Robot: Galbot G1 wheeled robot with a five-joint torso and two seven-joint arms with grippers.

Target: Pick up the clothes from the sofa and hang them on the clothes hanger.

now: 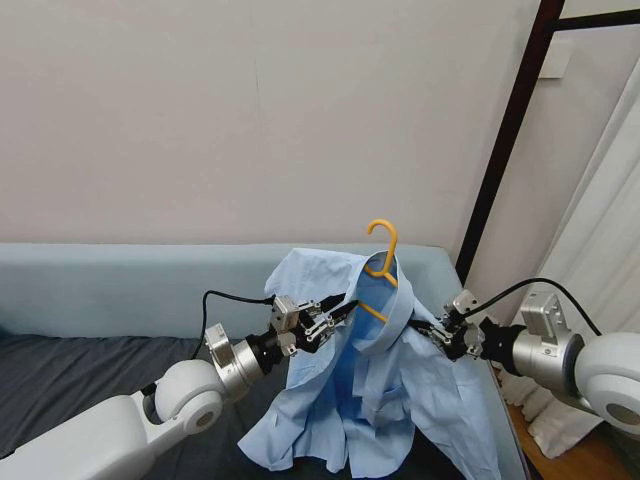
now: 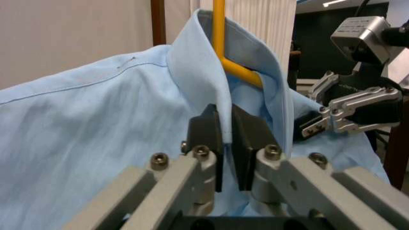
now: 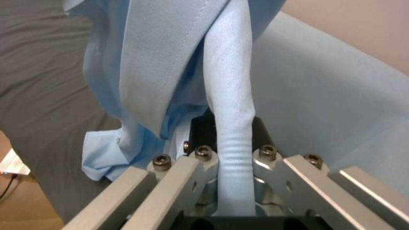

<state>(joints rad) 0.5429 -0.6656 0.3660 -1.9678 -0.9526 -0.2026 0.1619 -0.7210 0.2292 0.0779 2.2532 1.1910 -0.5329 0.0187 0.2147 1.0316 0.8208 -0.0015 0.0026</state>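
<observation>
You're in a home-style room: a pale blue sofa (image 1: 120, 280) against a plain wall (image 1: 200, 120), a white curtain (image 1: 610, 250) and a dark rack post (image 1: 505, 140) beside it.

A crumpled light-blue shirt (image 1: 400, 400) hangs with its collar round a yellow hanger (image 1: 394, 245), above the pale-blue sofa (image 1: 100, 290).

shirt (image 2: 96, 120): matt woven cloth | hanger (image 2: 219, 28): glossy plastic | left end effector (image 2: 227, 122): bare metal links, matt black pads (image 2: 208, 136)
</observation>
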